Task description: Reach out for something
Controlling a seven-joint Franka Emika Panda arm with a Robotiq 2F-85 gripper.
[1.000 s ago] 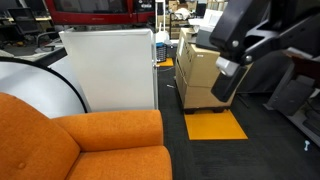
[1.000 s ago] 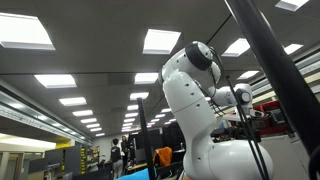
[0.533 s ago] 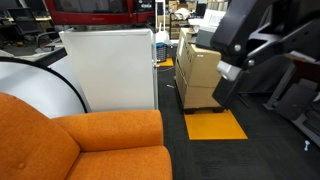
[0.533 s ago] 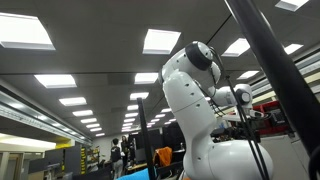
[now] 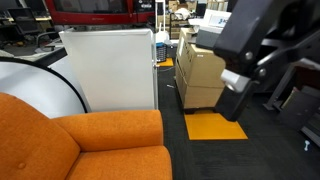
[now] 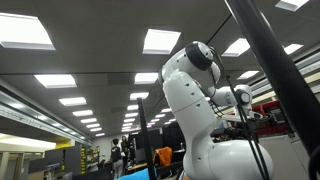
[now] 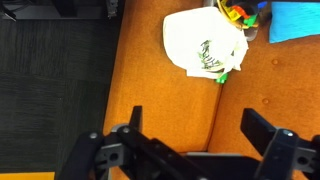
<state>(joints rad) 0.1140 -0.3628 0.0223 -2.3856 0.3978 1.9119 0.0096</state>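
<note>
In the wrist view my gripper [image 7: 198,130] is open and empty, its two dark fingers [image 7: 262,128] spread wide above an orange sofa cushion [image 7: 165,105]. Ahead of it, apart from the fingers, a white bag with a dark print [image 7: 205,45] lies on the cushion. Small colourful items [image 7: 238,14] sit at the bag's far edge, and a blue thing [image 7: 295,20] lies to their right. In an exterior view the black arm [image 5: 255,45] hangs at the upper right, away from the orange sofa [image 5: 85,145].
Dark carpet [image 7: 55,80] borders the cushion on the left. A white panel [image 5: 108,68], stacked cardboard boxes [image 5: 198,72] and a yellow floor mat [image 5: 213,126] stand behind the sofa. The white robot body [image 6: 200,110] shows under ceiling lights.
In an exterior view the arm has swung toward the camera and to the right, now looking larger. The view of the robot body is unchanged.
</note>
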